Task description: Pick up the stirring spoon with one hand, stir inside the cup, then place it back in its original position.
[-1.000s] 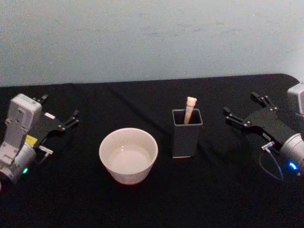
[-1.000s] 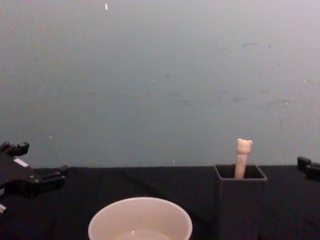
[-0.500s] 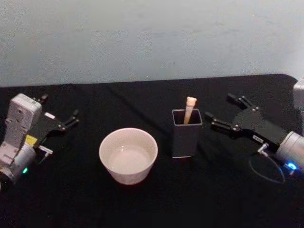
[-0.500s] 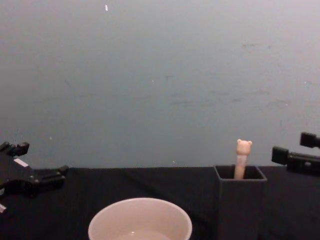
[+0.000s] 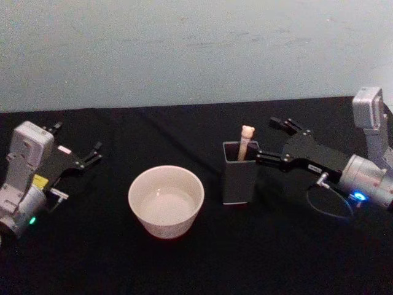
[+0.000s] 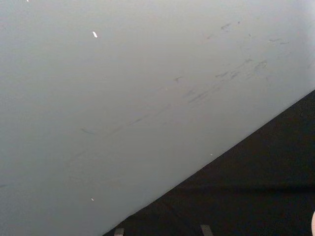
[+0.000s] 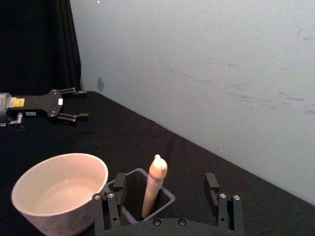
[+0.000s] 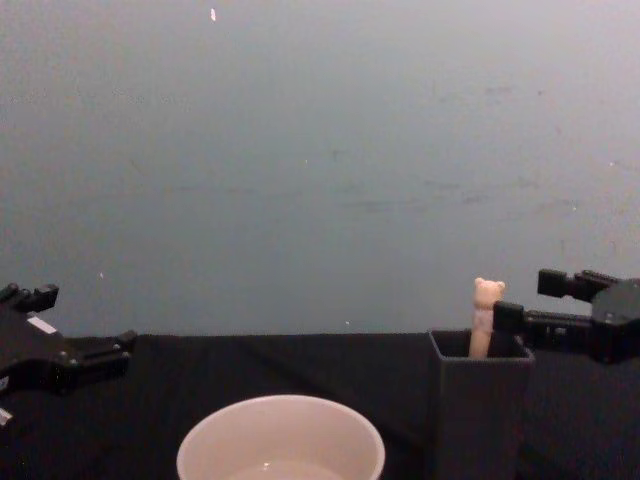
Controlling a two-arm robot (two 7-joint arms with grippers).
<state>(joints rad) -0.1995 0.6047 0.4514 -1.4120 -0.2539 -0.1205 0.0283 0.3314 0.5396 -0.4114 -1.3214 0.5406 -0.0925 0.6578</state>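
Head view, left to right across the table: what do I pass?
The left tool → cup → dark grey holder with the stirring spoon standing in it → right tool, open beside the holder.

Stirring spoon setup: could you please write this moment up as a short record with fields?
Tool: stirring spoon upright in the dark grey holder, bear head above the rim
Vessel: cream-white cup left of the holder, not touching it
Working arm: right claw open, fingertips beside the handle top, not gripping
Idle arm: left claw open, parked far left
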